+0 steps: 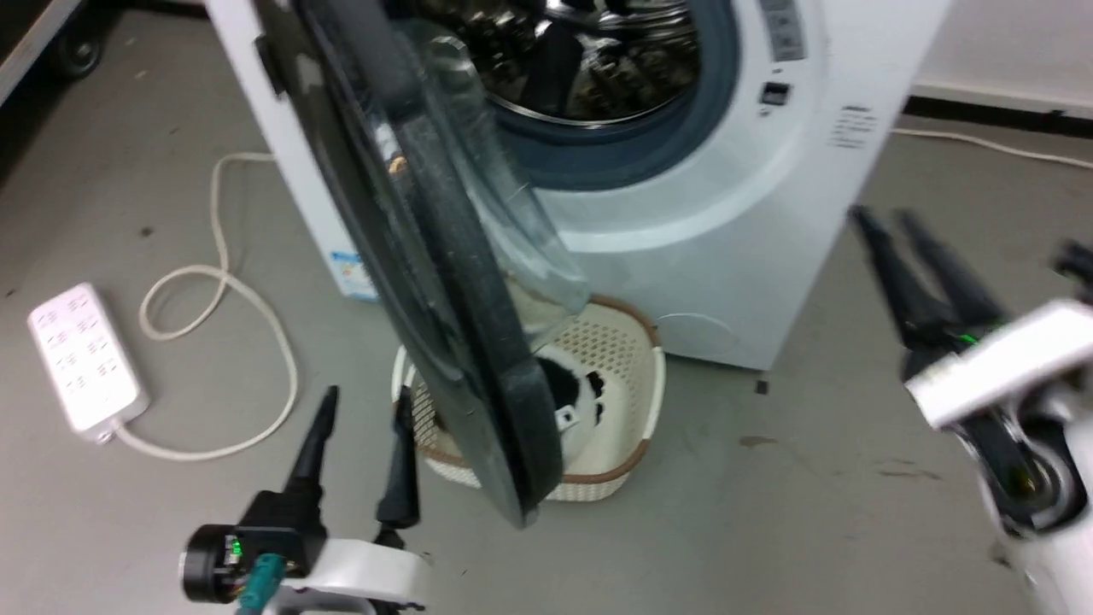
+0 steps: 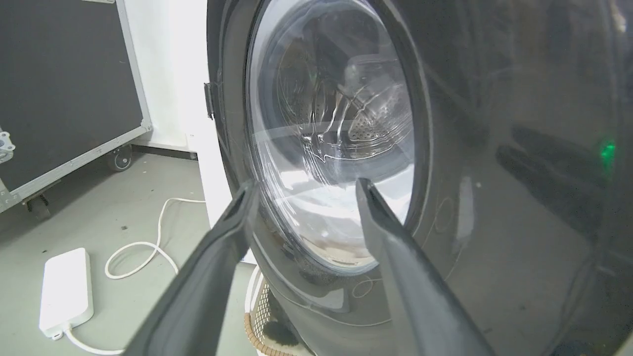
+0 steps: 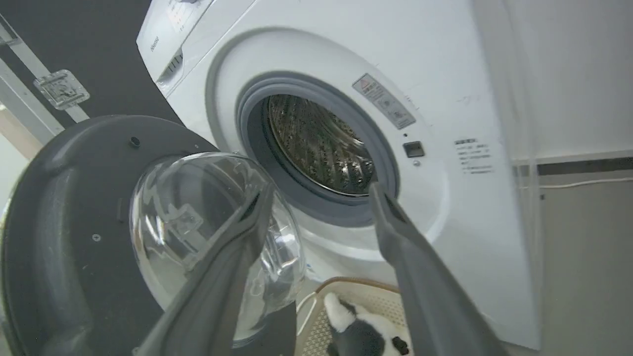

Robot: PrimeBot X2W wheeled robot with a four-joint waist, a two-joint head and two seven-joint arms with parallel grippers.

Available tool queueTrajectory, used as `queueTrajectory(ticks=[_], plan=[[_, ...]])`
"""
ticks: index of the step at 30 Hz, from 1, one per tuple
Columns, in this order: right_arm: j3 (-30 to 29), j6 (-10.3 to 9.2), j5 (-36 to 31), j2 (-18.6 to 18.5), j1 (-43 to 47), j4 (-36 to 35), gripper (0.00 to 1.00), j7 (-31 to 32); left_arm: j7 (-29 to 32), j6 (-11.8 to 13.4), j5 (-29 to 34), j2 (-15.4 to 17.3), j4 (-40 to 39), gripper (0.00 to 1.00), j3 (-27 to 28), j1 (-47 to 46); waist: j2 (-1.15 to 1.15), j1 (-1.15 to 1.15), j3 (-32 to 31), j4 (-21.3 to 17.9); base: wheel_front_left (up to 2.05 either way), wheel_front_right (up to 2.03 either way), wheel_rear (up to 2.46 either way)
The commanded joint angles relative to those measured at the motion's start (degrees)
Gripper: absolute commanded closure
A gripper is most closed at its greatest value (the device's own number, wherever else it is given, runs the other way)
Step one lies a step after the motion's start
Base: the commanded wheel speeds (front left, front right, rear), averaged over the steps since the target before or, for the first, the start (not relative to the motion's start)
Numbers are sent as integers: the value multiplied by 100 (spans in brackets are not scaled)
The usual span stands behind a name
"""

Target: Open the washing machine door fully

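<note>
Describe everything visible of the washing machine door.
The washing machine door is round, glossy black outside, matte grey inside, with a bulging clear glass bowl at its centre. It stands swung partly open, hinged on the robot's left, its lower rim over a cream basket. The open left gripper faces its outer side; contact cannot be told.

I am working in what looks like a test lab or workshop; the big white front-loading washing machine [image 1: 751, 213] stands free on a bare grey scuffed floor [image 1: 768, 478]; a black flight case with metal edging and castors [image 2: 64, 89] sits close by it; a white power strip [image 1: 84, 359] and its loose pale cable [image 1: 217, 213] lie on that floor.
</note>
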Motion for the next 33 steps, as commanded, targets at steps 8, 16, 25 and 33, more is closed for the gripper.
queueTrajectory(ticks=[8,16,25,33], plan=[[-720,-3,-3662,-245,1309,-256,0,-1889,-30,-239,17,9,-84,0,464,214,0,0,-411,-519,0,0,0],[-1428,-3,-5252,1170,2505,-965,0,-2087,-30,-384,80,9,-54,0,528,507,0,0,-504,-739,0,0,0],[-1434,-3,-5634,1458,3079,-1196,0,-2136,-30,-330,95,8,8,0,409,645,0,0,-565,-782,0,0,0],[-1392,-3,-5642,1465,3179,-1185,0,-2138,-30,-225,159,8,-2,0,377,657,0,0,-582,-750,0,0,0]])
